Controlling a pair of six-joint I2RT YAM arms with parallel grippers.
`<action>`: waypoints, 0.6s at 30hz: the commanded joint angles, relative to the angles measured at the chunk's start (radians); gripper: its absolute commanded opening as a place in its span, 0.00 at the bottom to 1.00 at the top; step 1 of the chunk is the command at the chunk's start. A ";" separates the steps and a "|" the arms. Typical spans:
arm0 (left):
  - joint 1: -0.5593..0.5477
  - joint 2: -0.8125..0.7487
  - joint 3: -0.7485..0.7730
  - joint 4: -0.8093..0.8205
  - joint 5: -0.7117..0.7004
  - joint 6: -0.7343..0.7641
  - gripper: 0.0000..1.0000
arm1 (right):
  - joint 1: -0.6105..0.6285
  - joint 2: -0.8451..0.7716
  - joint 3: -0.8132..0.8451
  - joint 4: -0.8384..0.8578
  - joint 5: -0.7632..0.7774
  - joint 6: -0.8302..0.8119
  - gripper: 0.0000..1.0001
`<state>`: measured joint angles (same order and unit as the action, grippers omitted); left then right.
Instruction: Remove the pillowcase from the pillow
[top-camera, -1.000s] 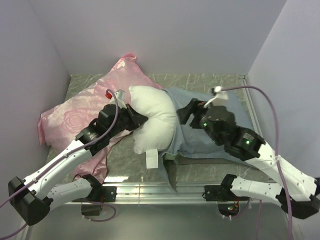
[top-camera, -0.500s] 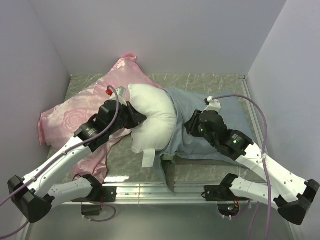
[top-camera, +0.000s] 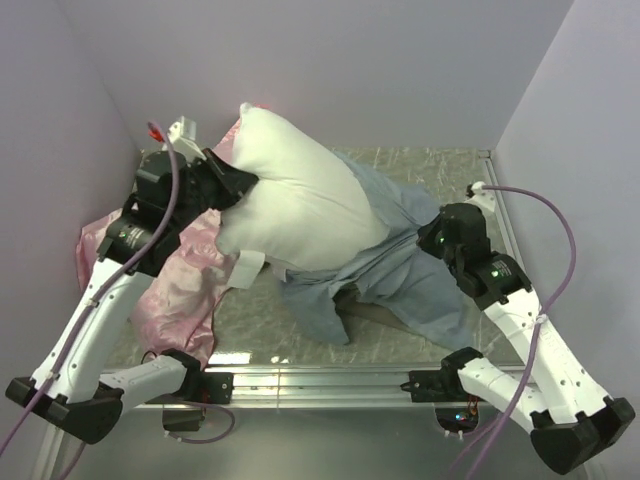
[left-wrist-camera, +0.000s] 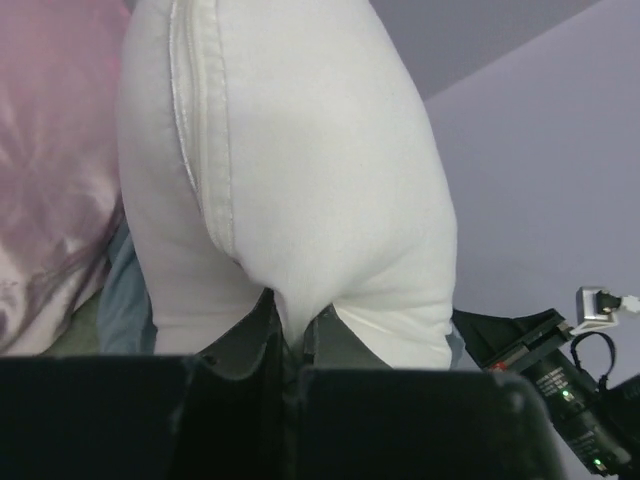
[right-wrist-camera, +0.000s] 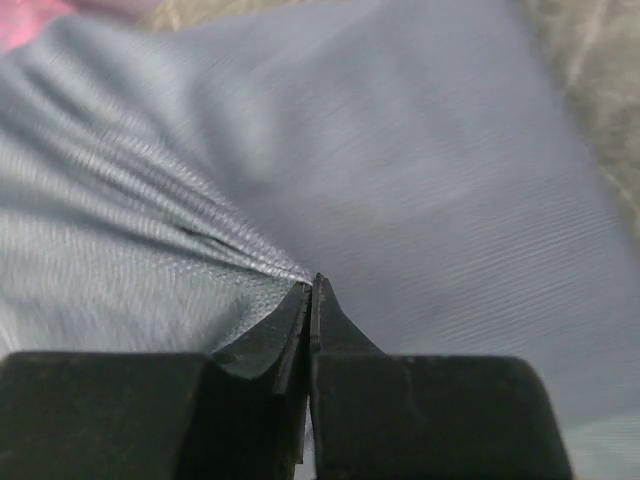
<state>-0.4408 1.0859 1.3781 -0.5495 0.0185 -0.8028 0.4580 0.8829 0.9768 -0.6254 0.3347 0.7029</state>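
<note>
The left gripper pinches the pillow at its left end. The right gripper clamps the pillowcase, draped off the pillow's right end — best drawn steadily apart, both grips tight.

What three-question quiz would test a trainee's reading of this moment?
1. True or false: the left pincer is shut on the white pillow.
2. Multiple choice: what does the right pincer pinch? A) the pillow's tag B) the grey-blue pillowcase C) nothing
3. Fill in: in the top view, the pink satin cloth lies to the ___ of the white pillow.

Key: 1 true; 2 B; 3 left.
</note>
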 joint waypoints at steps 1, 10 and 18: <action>0.056 -0.063 0.125 0.091 -0.028 0.031 0.00 | -0.149 0.014 0.046 -0.080 0.023 -0.023 0.02; 0.083 -0.074 0.219 0.054 -0.028 0.048 0.00 | -0.453 0.087 0.011 0.013 -0.223 -0.091 0.00; 0.038 -0.098 -0.011 0.219 0.224 -0.065 0.01 | -0.372 0.070 -0.015 0.073 -0.302 -0.103 0.04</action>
<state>-0.3866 1.0435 1.4406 -0.5755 0.1741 -0.8101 0.0696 0.9516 0.9562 -0.5892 -0.0196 0.6456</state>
